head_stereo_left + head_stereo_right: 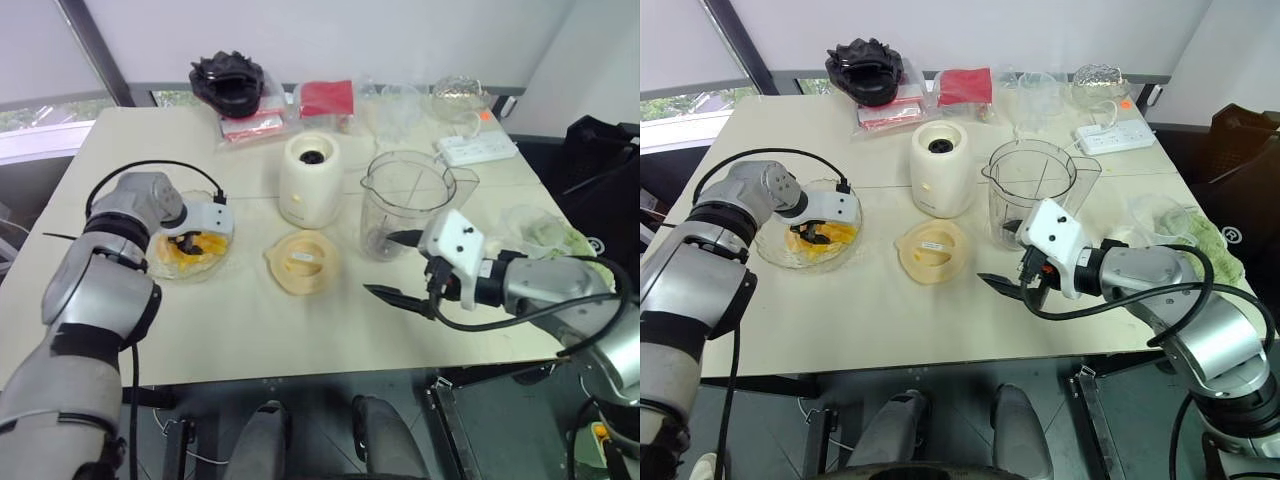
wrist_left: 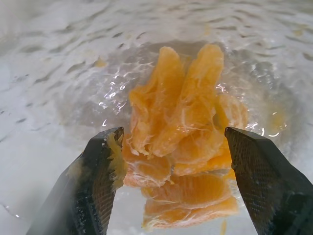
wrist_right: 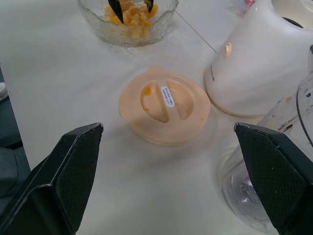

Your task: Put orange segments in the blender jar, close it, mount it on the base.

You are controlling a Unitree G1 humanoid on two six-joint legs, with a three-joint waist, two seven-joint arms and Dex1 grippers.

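Worktop shows your jar [image 1: 405, 205] empty, lid [image 1: 302, 261] off; left end effector [image 2: 171, 183] straddles orange segments [image 2: 183, 132], unclenched; right end effector [image 1: 402, 266] released.

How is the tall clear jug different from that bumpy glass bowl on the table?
The blender jar stands tall and narrow with a spout and smooth walls; the glass bowl is low, wide and textured. The blender jar has no fruit in it, while the glass bowl holds the orange segments. The left end effector reaches into the glass bowl; nothing reaches into the blender jar. Both are clear and upright on the table.
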